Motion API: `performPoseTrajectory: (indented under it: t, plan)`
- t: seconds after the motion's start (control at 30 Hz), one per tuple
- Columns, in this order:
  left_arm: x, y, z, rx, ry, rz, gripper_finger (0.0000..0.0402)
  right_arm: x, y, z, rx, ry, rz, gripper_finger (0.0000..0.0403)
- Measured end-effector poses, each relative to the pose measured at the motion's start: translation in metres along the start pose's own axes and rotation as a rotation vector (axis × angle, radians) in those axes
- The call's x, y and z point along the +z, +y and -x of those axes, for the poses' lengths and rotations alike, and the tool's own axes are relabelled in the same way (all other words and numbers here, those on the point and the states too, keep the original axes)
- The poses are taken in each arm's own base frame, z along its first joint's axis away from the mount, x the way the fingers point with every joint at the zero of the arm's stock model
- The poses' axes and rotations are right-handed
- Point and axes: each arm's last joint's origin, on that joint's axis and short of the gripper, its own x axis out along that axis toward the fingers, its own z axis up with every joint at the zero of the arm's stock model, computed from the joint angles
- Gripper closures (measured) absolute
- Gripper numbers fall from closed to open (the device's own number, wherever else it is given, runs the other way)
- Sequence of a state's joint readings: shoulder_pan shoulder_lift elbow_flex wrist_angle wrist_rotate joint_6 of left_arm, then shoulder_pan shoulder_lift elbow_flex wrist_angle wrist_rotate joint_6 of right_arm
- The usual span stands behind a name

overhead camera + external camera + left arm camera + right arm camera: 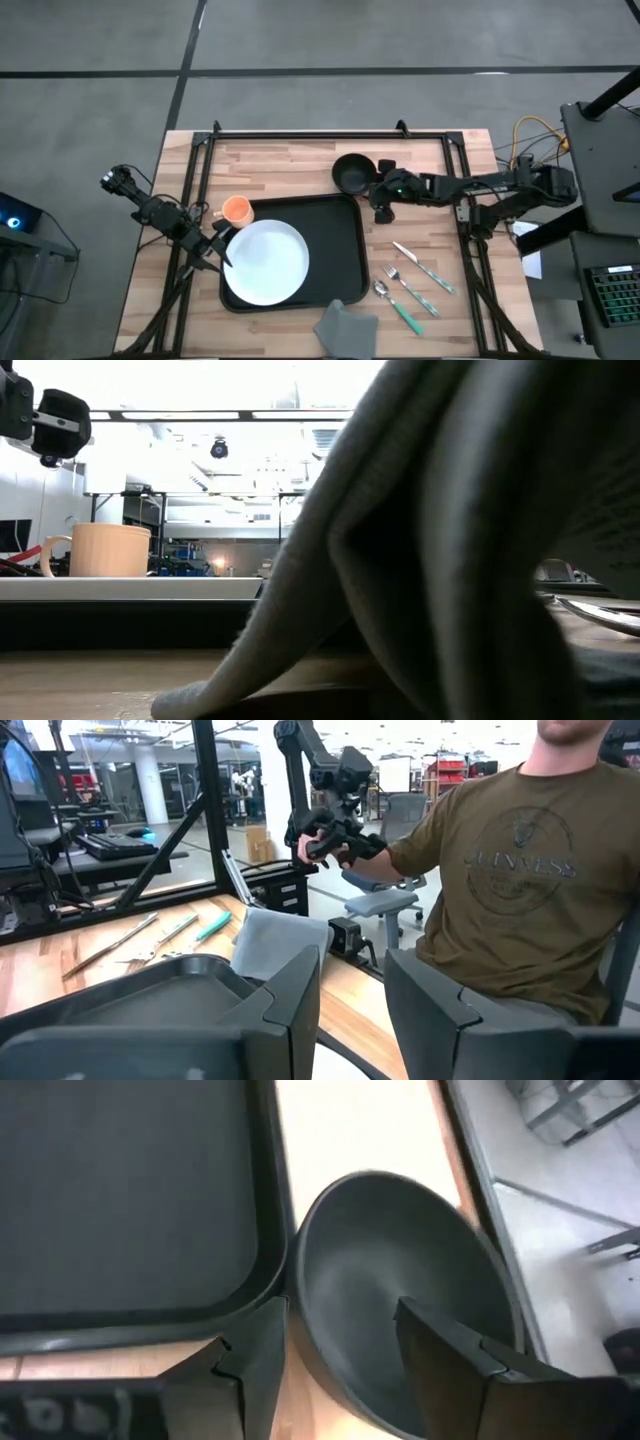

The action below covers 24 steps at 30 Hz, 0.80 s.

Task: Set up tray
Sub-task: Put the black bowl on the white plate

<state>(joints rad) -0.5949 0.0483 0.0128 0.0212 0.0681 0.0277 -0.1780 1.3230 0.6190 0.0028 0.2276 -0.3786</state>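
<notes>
Though room-backed, tray (340,245) on wooden table (300,165)

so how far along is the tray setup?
Early. Done: white plate lies on the tray. In hand: right gripper open over the black bowl's rim, bowl on the table beside the tray. Left gripper open at the tray's left edge, by the orange cup. Left: bowl, cutlery, grey napkin all off the tray.

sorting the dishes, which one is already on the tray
The round white plate and orange cup sit on the black tray; the black bowl rests on the table.
</notes>
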Motion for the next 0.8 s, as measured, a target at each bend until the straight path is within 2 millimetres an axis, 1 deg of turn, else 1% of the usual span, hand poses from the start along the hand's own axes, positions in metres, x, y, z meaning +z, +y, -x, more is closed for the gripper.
performPoseTrajectory:
  t: [0.17,0.3,0.5,0.6,0.7,0.8]
  plan:
    - [0.000,0.000,0.000,0.000,0.002,0.001,0.0306,-0.002,0.003,-0.010,0.015,0.038,0.005,0.0235]
    - [0.000,0.000,0.000,0.000,0.003,0.001,0.0306,-0.007,0.006,-0.019,0.028,0.078,0.011,0.0241]
    - [0.000,0.000,0.000,0.000,0.003,-0.002,0.0306,-0.017,0.005,-0.035,0.026,0.140,-0.003,0.0249]
    - [0.000,0.000,0.000,0.000,0.003,-0.002,0.0306,-0.020,0.002,-0.041,0.016,0.143,-0.016,0.0255]
    - [0.000,0.000,0.000,0.000,0.003,-0.003,0.0306,-0.020,0.001,-0.044,0.006,0.130,-0.020,0.0267]
    - [0.000,0.000,0.000,0.000,0.003,-0.004,0.0306,-0.019,-0.001,-0.046,-0.007,0.114,-0.036,0.0291]
